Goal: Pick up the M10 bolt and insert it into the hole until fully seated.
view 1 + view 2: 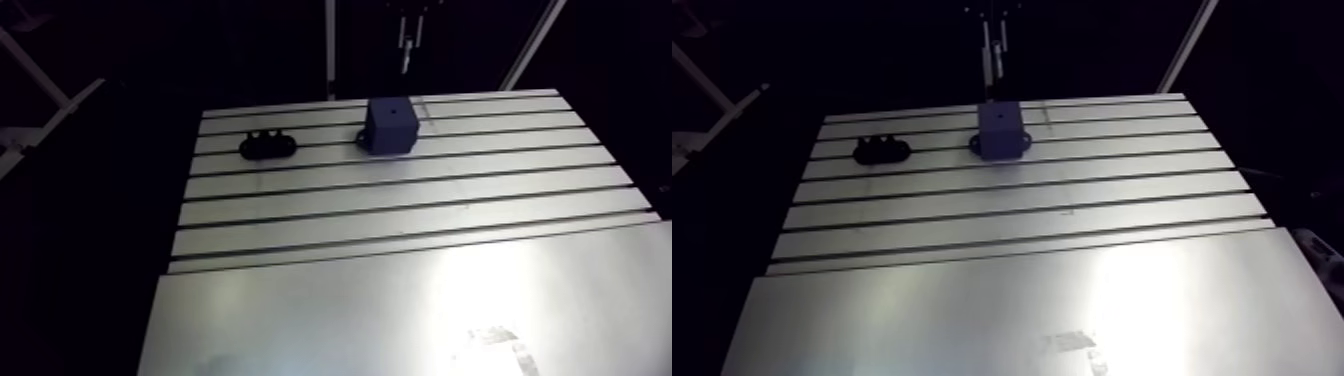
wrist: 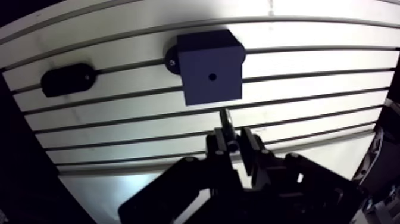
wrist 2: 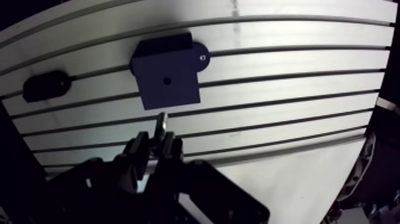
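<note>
A dark blue block point(image 2: 209, 68) stands on the slotted aluminium table point(image 2: 309, 65), with a small round hole point(image 2: 212, 76) in its top face. In the wrist view my gripper point(image 2: 233, 143) hovers above the table, short of the block. It is shut on the M10 bolt point(image 2: 226, 121). The bolt sticks out past the fingertips and points toward the block's near edge, apart from it. In the arm view the block point(image 1: 392, 125) sits near the table's far edge.
A black oval holder point(image 2: 68, 80) lies on the table beside the block, also seen in the arm view point(image 1: 268, 147). A smooth metal plate point(image 1: 400, 310) covers the near half of the table.
</note>
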`<control>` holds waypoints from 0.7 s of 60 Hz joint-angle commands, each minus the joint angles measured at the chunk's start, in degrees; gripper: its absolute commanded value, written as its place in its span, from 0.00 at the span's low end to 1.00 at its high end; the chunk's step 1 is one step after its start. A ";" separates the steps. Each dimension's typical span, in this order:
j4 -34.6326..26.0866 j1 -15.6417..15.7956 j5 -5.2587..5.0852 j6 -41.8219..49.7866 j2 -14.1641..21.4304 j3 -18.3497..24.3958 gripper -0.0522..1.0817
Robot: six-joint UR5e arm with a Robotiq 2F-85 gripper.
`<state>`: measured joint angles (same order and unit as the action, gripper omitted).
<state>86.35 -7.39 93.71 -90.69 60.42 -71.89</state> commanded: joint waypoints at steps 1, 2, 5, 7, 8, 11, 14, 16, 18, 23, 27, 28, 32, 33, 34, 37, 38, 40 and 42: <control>3.45 -0.17 -0.23 -0.05 -0.01 -2.22 0.99; 3.45 -0.17 -0.23 -0.05 -0.01 -2.22 0.99; 4.08 -0.17 -0.24 0.01 -0.01 -2.58 0.99; 4.42 -0.17 -0.32 0.11 -0.01 -2.74 0.99; 4.42 -0.17 -0.32 0.11 -0.01 -2.74 0.99; 5.28 -0.17 -0.42 0.04 -0.08 -3.18 1.00; 6.01 -0.09 -0.49 0.04 -0.09 -3.37 1.00; 6.21 -0.08 -0.58 0.04 -0.09 -3.46 1.00; 6.31 -0.08 -0.59 0.04 -0.09 -3.62 1.00; 6.33 -0.08 -0.60 0.04 -0.09 -3.81 1.00; 6.33 -0.08 -0.52 0.11 -0.33 -4.06 1.00; 6.33 -0.16 -0.51 0.12 -0.65 -4.23 1.00; 6.49 -0.17 -0.43 0.29 -0.97 -4.50 1.00; 6.88 -0.25 -0.42 0.37 -0.97 -4.75 1.00; 6.88 -0.25 -0.42 0.37 -0.97 -4.75 1.00; 7.66 -0.57 -0.57 0.30 -0.98 -5.11 1.00; 7.66 -0.57 -0.57 0.30 -0.98 -5.11 1.00; 7.95 -0.75 -0.67 0.38 -0.97 -5.21 1.00; 8.14 -0.86 -0.68 0.31 -1.05 -5.45 1.00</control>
<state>93.10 -7.67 93.21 -90.47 59.70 -76.33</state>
